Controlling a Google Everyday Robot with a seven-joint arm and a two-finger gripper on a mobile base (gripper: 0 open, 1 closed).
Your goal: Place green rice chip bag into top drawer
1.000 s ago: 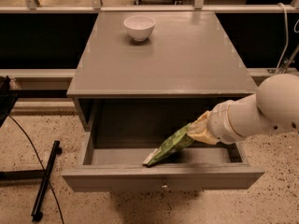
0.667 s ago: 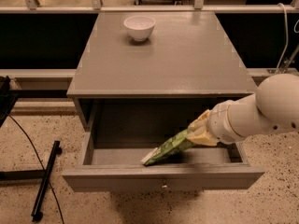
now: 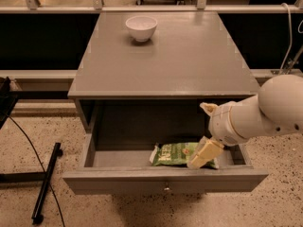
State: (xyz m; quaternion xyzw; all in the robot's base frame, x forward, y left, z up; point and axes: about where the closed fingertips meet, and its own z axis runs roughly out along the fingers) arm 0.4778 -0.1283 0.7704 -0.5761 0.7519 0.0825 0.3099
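- The top drawer (image 3: 161,181) of the grey bench (image 3: 189,65) stands pulled out towards the camera, with its small metal knob (image 3: 166,189) at the middle of the front panel.
- The green rice chip bag (image 3: 173,154) lies inside the drawer on its floor, roughly flat. It is close behind the front panel and right of centre, with white lettering showing on its upper face.
- The tool (image 3: 199,159) is down inside the drawer at the bag's right end, pale cream in colour and angled down and to the left. It overlaps the bag there.
- The tool is wide open and not gripping the bag.
- The white arm (image 3: 265,115) comes in from the right edge of the view, and its rounded wrist sits just over the drawer's right side wall.
- A small white bowl (image 3: 141,28) stands upright on the bench top near the back, a little left of centre and well apart from the drawer.
- On the speckled floor left of the bench lie a black bar (image 3: 46,183) and a thin black cable (image 3: 28,145).
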